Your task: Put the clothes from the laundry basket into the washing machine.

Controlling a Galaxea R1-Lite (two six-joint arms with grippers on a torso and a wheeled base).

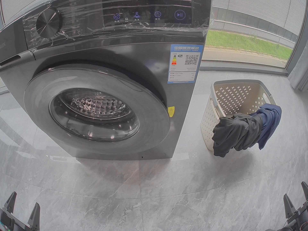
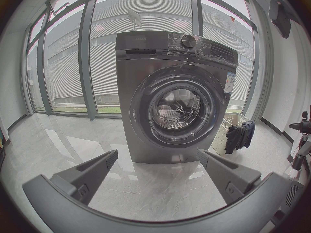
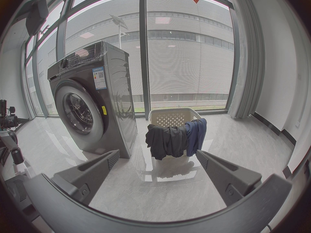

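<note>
Head view: the laundry basket (image 1: 239,93) stands on the floor (image 1: 154,183), well ahead of the right end effector (image 1: 294,191), whose fingers are spread wide and hold nothing. A dark grey garment (image 1: 237,133) and a blue garment (image 1: 269,121) hang side by side over the basket's near rim. The washing machine (image 1: 106,81) stands well ahead of the left end effector (image 1: 24,201), which is also wide and holds nothing. The machine's round door (image 1: 96,113) lies against the front, and the drum shows through the glass.

Left wrist view: the machine (image 2: 175,97) faces the wide left end effector (image 2: 155,152) straight on, with bare floor between them. The basket (image 2: 226,127) stands just beside the machine.

Right wrist view: the basket (image 3: 173,115) with both garments stands straight ahead of the wide right end effector (image 3: 156,153). A window (image 3: 188,49) rises behind the basket.
</note>
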